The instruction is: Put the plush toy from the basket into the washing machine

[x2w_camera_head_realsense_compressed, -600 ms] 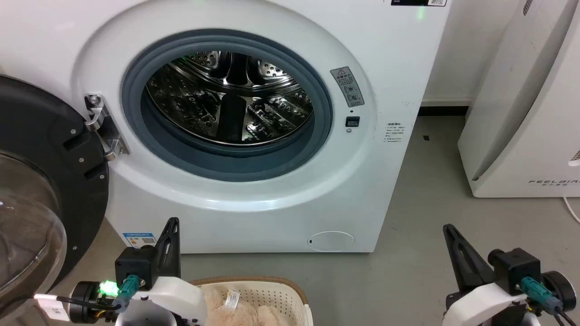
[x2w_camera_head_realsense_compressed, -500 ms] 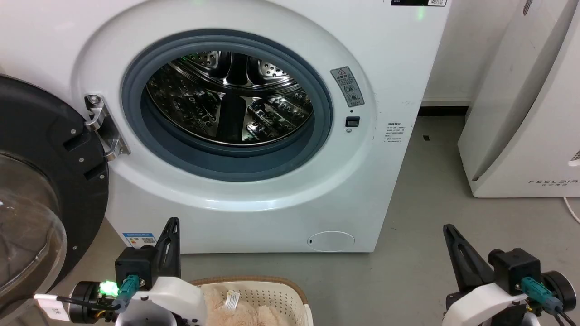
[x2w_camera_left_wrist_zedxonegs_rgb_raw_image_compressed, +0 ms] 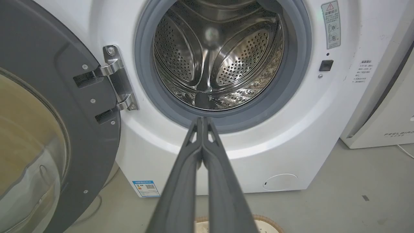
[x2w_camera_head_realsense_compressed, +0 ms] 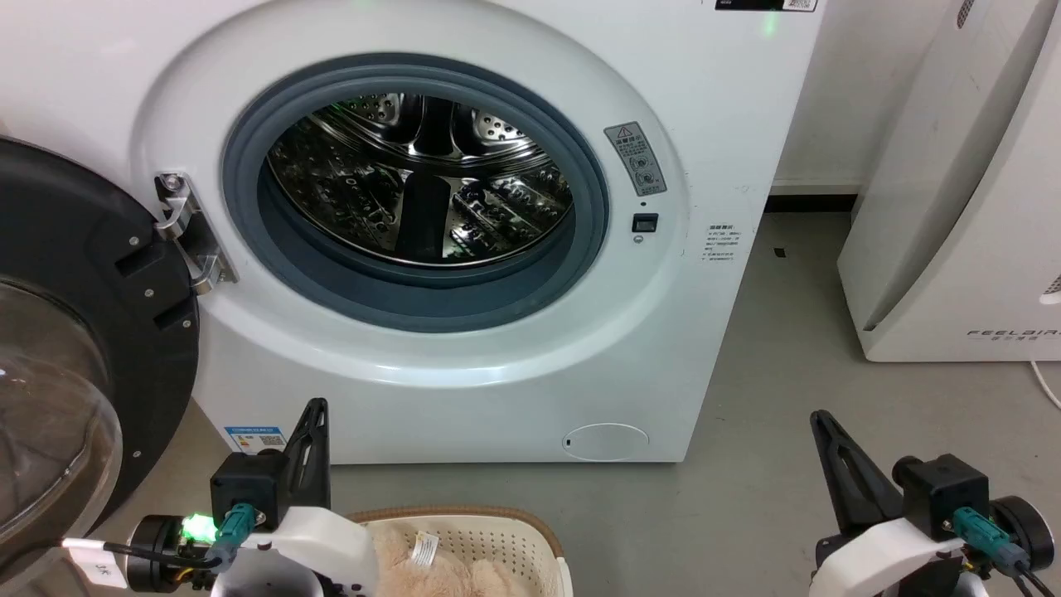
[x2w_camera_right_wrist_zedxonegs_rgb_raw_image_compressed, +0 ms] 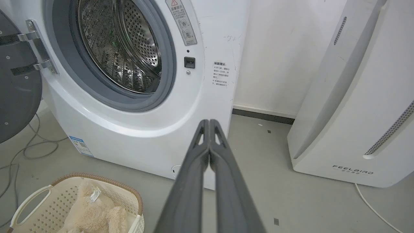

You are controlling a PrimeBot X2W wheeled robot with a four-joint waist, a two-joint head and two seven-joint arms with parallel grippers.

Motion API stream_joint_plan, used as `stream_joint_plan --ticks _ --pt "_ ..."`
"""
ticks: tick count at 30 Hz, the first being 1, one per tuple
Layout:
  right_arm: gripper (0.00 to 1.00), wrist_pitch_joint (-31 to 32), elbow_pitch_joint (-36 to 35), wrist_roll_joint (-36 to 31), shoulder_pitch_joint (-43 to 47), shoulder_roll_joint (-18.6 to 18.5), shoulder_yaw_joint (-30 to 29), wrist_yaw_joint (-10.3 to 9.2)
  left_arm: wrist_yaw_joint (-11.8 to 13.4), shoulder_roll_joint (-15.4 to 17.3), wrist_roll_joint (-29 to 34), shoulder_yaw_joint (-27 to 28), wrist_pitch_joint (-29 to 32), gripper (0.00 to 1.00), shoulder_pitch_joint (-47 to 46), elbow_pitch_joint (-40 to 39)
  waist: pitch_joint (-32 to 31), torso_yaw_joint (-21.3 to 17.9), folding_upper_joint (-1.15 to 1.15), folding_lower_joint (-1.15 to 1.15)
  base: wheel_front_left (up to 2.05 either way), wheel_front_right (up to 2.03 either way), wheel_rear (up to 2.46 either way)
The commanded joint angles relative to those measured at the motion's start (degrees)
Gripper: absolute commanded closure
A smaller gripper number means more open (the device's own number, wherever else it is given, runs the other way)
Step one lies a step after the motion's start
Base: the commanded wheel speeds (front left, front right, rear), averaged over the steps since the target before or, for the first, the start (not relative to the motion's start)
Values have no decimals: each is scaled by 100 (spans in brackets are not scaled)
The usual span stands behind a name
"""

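Note:
The white washing machine stands before me, its black-framed glass door swung open to the left and the steel drum bare inside. On the floor in front sits the cream basket with a brown rim, the fluffy beige plush toy lying in it, tag up. The same basket and plush toy show at the lower left of the right wrist view. My left gripper hangs shut just left of the basket. My right gripper is shut over bare floor, well to the right.
A white FEELBIRD appliance stands at the right against the wall, its white cord trailing on the grey floor. Grey cables lie on the floor under the open door. Open floor lies between the washer and that appliance.

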Motion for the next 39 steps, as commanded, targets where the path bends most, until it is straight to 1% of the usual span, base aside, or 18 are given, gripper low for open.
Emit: stream_joint_plan --ticks 1,10,11,23,27,36,37,39 --pt "100 9 14 -44 -82 -3 -3 -5 -25 1 10 7 2 100 75 -25 0 0 0 0 0 0 0" --pt "100 9 14 -44 -82 -3 -3 -5 -25 1 10 7 2 100 75 -25 0 0 0 0 0 0 0" --pt "0 9 14 -44 -82 -3 -3 -5 -25 1 10 7 2 0 75 -25 0 0 0 0 0 0 0" --pt "0 -139 -78 251 26 0 -66 0 110 0 -73 -67 -139 0 -31 89 39 -9 0 0 0 0 0" --pt "0 -186 -115 336 25 0 -83 -1 109 0 -93 -95 -187 0 -82 218 81 -19 0 0 0 0 0" --pt "0 -282 -186 493 -23 0 -122 -1 73 0 -174 -146 -283 0 -274 675 259 -67 0 0 0 0 0" --pt "0 -317 -214 554 -54 -1 -140 -1 43 0 -206 -177 -319 0 -372 930 359 -91 0 0 0 0 0" --pt "0 -341 -235 590 -82 -1 -144 -1 13 0 -242 -203 -343 0 -457 1137 442 -106 0 0 0 0 0"
